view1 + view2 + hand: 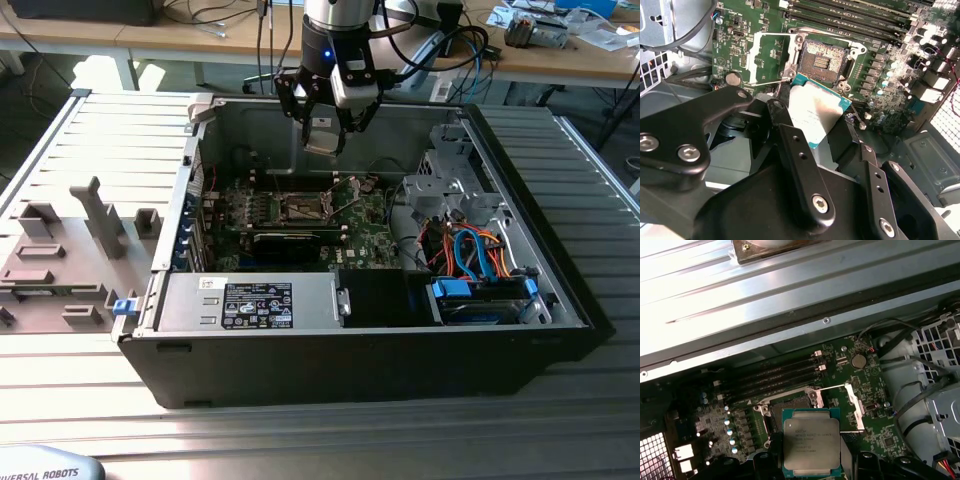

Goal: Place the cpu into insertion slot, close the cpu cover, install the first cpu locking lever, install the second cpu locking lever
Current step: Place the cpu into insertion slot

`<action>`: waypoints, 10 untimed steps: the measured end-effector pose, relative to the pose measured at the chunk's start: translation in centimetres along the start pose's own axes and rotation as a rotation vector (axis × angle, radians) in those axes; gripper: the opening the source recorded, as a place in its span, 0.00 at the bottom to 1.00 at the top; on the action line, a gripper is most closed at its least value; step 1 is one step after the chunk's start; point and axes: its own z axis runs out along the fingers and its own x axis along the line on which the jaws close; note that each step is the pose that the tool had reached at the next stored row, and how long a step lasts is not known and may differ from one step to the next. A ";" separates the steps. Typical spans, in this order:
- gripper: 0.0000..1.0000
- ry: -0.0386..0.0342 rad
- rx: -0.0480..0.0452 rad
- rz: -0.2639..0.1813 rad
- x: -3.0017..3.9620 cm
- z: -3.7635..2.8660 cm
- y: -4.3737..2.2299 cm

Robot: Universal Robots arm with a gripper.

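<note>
– Above the socket (300,208), what's the end effector (325,140) doing?
– Clamped on the cpu (811,445), fingers (785,125) on two opposite edges. Chip hangs clear of the socket, not seated.
– Orientation?
– Metal lid shows in both wrist views. It's square, so no long axis; edges are turned slightly from the socket's. cpu cover (854,405) lies flipped open beside the socket.
– Arm?
– Wrist points down into the case (560,290).

silver-grey square cpu (811,442), teal-edged, held flat well above the bare socket (822,57); thin silvery cpu cover (754,55) flipped open alongside.
</note>
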 end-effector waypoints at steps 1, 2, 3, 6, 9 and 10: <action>0.54 -0.0001 0.0000 0.002 0.00 0.00 0.00; 0.54 -0.0002 -0.0001 0.003 0.00 0.00 0.00; 0.54 -0.0002 -0.0001 0.004 0.00 0.00 0.00; 0.54 -0.0004 -0.0001 0.007 0.00 0.00 0.00; 0.54 -0.0005 -0.0002 0.010 0.00 0.00 0.00; 0.54 -0.0006 -0.0002 0.010 0.00 0.00 0.00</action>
